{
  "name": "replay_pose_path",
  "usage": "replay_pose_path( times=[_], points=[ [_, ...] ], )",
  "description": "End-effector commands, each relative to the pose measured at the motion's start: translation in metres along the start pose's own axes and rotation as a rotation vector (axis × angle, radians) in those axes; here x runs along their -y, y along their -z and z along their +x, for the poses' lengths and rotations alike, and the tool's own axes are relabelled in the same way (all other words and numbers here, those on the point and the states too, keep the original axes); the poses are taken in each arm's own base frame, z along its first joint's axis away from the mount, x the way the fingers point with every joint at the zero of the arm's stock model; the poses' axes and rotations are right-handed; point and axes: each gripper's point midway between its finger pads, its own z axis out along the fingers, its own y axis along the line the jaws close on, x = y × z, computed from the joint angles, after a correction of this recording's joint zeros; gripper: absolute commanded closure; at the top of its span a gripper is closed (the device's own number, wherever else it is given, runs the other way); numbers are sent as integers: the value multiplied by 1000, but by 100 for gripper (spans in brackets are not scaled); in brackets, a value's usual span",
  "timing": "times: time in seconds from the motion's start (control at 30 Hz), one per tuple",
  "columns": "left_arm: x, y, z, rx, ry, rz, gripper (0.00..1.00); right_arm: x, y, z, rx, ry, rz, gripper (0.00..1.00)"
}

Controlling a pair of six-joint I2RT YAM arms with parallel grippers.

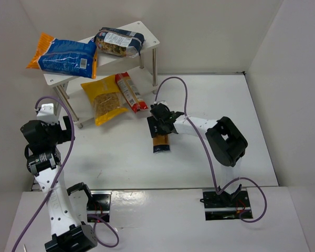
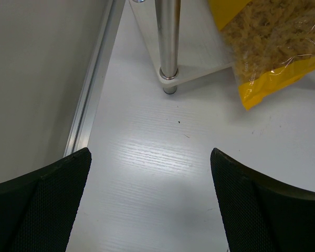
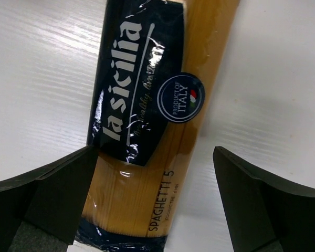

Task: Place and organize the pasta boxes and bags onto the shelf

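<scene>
The right jaws stand released, spread wide on either side of the golden spaghetti packet [image 3: 147, 105], which lies flat mid-surface [image 1: 241, 100]. The left jaws, also released, hang over bare surface at 9 o'clock beside a leg of the shelf [image 1: 147, 35]. On that shelf, at 11 o'clock, the yellow bag [image 1: 106, 100] and red packet [image 1: 130, 90] lie on the lower board, and the blue-and-orange bag [image 1: 65, 55] and dark-blue-and-clear bag [image 1: 119, 42] lie on top.
</scene>
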Motion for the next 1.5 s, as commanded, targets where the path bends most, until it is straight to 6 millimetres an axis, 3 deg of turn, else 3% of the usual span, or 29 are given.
replay_pose_path(
  times=[0.0,0.23,0.57,0.63,0.67,0.7,0.83,0.9,1.03,1.17,1.47],
  points=[
    [-3,1,-9,39,9,-13,0,-13,-4,-4,-4,-4,-54,1],
    [-3,1,-9,39,9,-13,0,-23,-9,5,-45,19,-111,1],
    [-3,1,-9,39,9,-13,0,-20,-30,28,-122,36,-79,4],
    [-3,1,-9,39,9,-13,0,-20,-33,32,-136,49,-85,31],
    [-3,1,-9,39,9,-13,0,-24,-32,34,-145,57,-108,52],
    [-3,1,-9,39,9,-13,0,-25,-37,38,-161,71,-116,100],
    [-3,1,-9,39,9,-13,0,-26,-36,40,-203,136,-127,100],
    [-3,1,-9,39,9,-13,0,-25,-26,30,-175,152,-129,100],
    [-3,1,-9,39,9,-13,0,-25,19,-20,-35,176,-172,100],
    [-1,3,-10,50,6,-6,0,-18,55,-42,37,228,-195,100],
    [-1,5,-12,58,4,-7,0,-4,123,-67,190,296,-224,100]
  ],
)
